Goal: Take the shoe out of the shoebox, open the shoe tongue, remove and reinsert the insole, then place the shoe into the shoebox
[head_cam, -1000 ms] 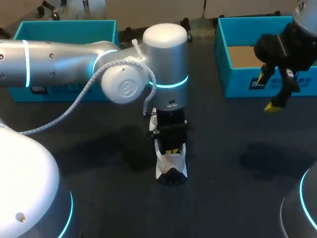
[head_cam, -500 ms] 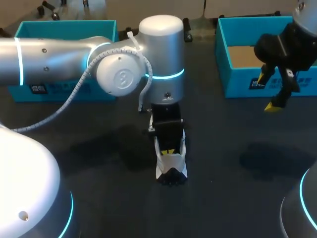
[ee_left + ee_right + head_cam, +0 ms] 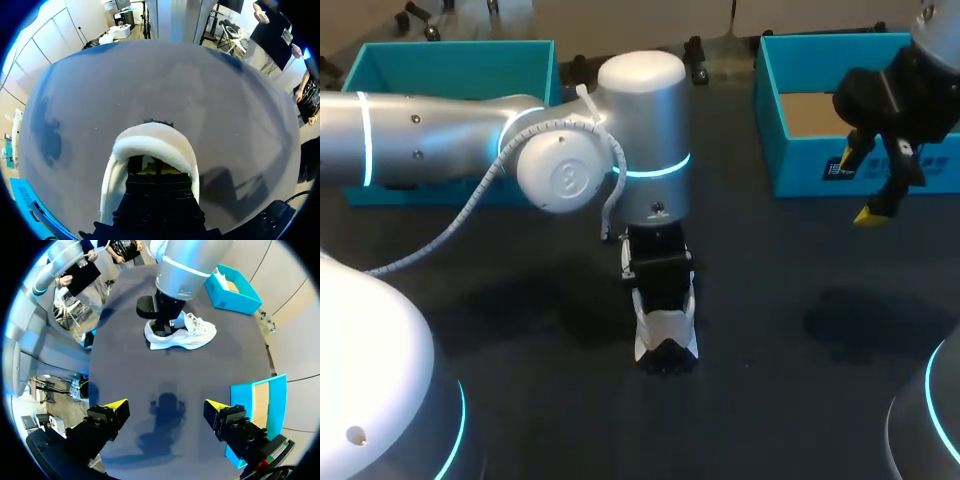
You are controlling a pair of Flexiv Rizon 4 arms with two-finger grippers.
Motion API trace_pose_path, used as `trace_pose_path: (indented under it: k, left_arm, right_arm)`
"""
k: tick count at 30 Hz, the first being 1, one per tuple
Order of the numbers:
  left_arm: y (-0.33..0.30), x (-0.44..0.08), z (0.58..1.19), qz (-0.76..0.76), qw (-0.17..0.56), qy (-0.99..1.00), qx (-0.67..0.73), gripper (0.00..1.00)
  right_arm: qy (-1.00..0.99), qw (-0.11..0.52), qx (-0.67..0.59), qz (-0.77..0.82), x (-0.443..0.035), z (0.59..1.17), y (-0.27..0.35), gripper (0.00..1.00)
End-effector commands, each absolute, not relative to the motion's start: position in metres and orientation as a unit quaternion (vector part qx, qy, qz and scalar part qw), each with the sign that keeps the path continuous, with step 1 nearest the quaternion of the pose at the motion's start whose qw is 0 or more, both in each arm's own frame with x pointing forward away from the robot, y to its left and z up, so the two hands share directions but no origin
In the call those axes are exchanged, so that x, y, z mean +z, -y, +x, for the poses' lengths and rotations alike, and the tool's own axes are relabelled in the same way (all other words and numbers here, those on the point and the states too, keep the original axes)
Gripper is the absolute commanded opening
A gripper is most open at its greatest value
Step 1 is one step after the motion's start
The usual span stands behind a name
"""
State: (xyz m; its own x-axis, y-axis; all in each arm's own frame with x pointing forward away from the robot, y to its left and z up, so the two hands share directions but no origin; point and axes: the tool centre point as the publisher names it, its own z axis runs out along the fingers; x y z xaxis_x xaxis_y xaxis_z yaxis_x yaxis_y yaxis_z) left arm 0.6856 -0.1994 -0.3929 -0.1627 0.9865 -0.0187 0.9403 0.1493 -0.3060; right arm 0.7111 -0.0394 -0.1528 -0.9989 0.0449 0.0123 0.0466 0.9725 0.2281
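Head view: one white shoe (image 3: 666,335), two teal shoeboxes (image 3: 450,55) (image 3: 800,165), two arms (image 3: 420,140) (image 3: 895,95)

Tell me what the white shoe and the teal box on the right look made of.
White low-top shoe: looks like matte synthetic leather or fabric, with a soft, fuzzy padded collar; exact upper unclear. Teal open shoebox: likely cardboard, with a plain brown inside and smooth teal outer walls.

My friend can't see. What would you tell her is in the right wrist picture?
A white shoe stands on the dark table, with the left claw pushed down into it. Nearer, the right claw hangs open above the table, and a teal shoebox sits beyond the shoe.
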Motion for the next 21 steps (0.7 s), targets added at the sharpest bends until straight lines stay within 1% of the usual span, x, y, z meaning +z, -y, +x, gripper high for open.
trace_pose_path:
  k: [1,9,21]
  left_arm:
    - [0.203,-0.404,0.682,-0.643,0.091,0.750,0.122,0.00]
    - [0.205,-0.415,0.682,-0.644,0.090,0.750,0.116,0.00]
    - [0.206,-0.424,0.694,-0.648,0.055,0.753,0.097,0.00]
  right_arm:
    - [0.993,0.005,-0.113,-0.024,-0.153,0.713,0.038,1.00]
    - [0.993,0.005,-0.113,-0.024,-0.153,0.713,0.038,1.00]
    - [0.993,0.005,-0.113,-0.024,-0.153,0.713,0.038,1.00]
